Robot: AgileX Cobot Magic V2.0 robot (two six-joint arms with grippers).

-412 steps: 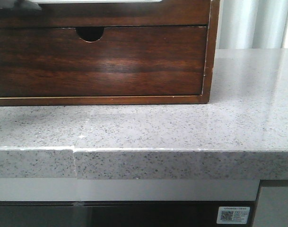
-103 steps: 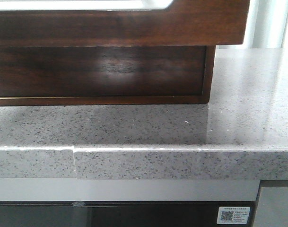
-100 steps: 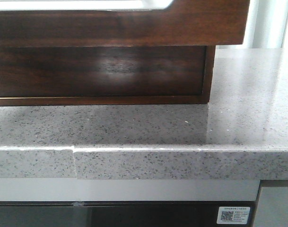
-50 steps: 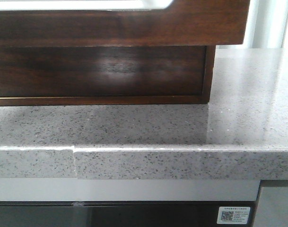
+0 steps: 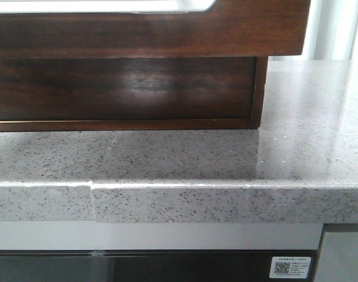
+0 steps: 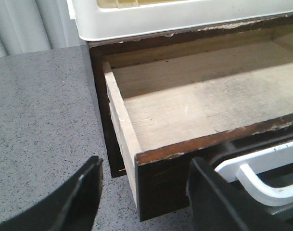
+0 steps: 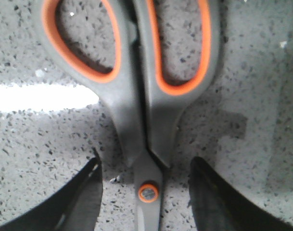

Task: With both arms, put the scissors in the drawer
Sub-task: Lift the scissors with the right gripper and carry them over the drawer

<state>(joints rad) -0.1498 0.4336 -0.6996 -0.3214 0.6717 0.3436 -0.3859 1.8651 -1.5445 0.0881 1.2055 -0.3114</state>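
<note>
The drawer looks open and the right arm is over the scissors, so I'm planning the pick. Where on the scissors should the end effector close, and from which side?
Grip the scissors at the narrow neck just above the pivot screw, coming straight down from above. They lie flat and closed on the counter, and the right end effector is open with a finger on either side of that neck. The handle loops look too wide.

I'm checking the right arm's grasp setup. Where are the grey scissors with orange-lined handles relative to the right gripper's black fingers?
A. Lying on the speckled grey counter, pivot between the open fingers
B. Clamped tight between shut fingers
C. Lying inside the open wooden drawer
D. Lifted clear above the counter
A: in the right wrist view the grey scissors with orange-lined handles lie flat on the speckled grey counter, and the right gripper straddles the pivot with its fingers apart.
</note>
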